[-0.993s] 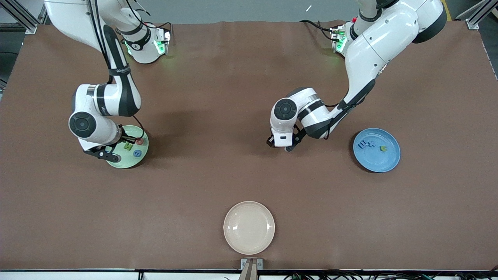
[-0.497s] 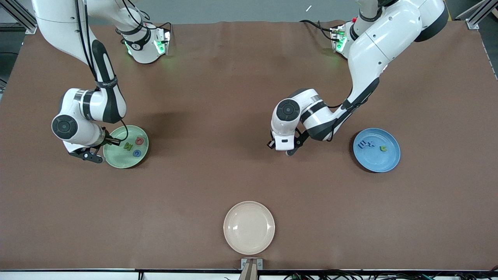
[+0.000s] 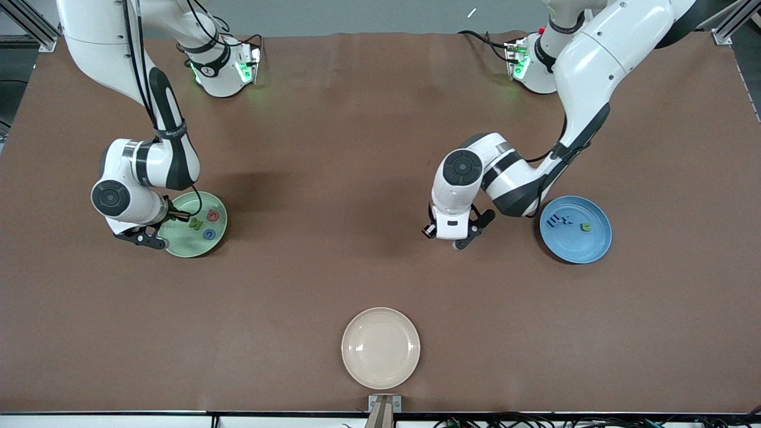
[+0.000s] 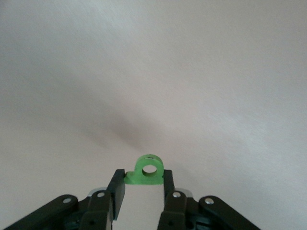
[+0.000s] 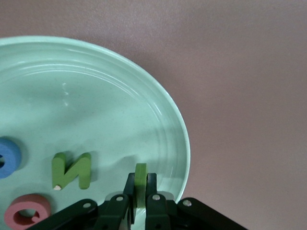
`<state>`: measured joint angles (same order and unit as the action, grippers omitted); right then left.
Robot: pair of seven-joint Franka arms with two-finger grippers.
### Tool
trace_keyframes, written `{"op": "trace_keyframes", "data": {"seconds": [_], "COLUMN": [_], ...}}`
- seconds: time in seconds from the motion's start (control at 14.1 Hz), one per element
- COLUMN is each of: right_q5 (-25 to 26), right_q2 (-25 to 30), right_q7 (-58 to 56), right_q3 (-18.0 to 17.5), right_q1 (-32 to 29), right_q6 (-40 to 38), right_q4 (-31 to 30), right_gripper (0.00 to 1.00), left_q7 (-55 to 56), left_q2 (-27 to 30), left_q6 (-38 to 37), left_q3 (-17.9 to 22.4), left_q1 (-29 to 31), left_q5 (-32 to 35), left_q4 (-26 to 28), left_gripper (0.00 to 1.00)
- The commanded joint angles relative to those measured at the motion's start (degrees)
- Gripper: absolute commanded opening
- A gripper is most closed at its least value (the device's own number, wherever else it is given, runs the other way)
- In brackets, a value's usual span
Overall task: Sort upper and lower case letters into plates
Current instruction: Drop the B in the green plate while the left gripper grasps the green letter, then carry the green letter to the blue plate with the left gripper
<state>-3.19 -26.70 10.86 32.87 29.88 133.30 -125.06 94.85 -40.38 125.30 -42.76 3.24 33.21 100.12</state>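
My right gripper (image 3: 144, 237) hangs over the rim of the pale green plate (image 3: 189, 244) and is shut on a thin green letter (image 5: 140, 171), seen edge-on between its fingertips (image 5: 140, 182). On that plate (image 5: 96, 96) lie a green N (image 5: 72, 171), a blue letter (image 5: 7, 158) and a red letter (image 5: 28, 211). My left gripper (image 3: 455, 236) is over bare table beside the blue plate (image 3: 576, 248) and is shut (image 4: 144, 184) on a green letter with a round hole (image 4: 147, 171). Two blue letters (image 3: 560, 221) and a green one (image 3: 586, 226) lie on the blue plate.
A cream-beige plate (image 3: 380, 348) with nothing on it lies near the table's front edge, at the middle. Brown cloth covers the table. The arm bases stand along the edge farthest from the front camera.
My left gripper has moved with its green letter toward the blue plate. My right gripper swung off toward the right arm's end of the table, then came partly back over the green plate's rim.
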Motion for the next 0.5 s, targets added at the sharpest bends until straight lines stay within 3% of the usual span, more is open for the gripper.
{"op": "trace_keyframes", "data": {"seconds": [0.0, 0.43], "right_q5": [0.03, -0.06], "right_q2": [-0.80, -1.86], "right_q7": [0.04, 0.12], "right_q3": [-0.78, -3.69], "right_q1": [-0.35, -2.45], "right_q6": [0.74, 0.82], "right_q4": [-0.19, 0.25], "right_gripper": [0.14, 0.18], "left_q7": [-7.54, -26.79], "left_q2": [4.16, 6.98], "left_q6": [-2.95, -3.22], "left_q3": [-3.73, -8.48], "left_q1": [7.19, 25.38], "left_q5": [-0.96, 0.18], "left_q4": [4.63, 11.75], "left_gripper": [0.10, 0.09]}}
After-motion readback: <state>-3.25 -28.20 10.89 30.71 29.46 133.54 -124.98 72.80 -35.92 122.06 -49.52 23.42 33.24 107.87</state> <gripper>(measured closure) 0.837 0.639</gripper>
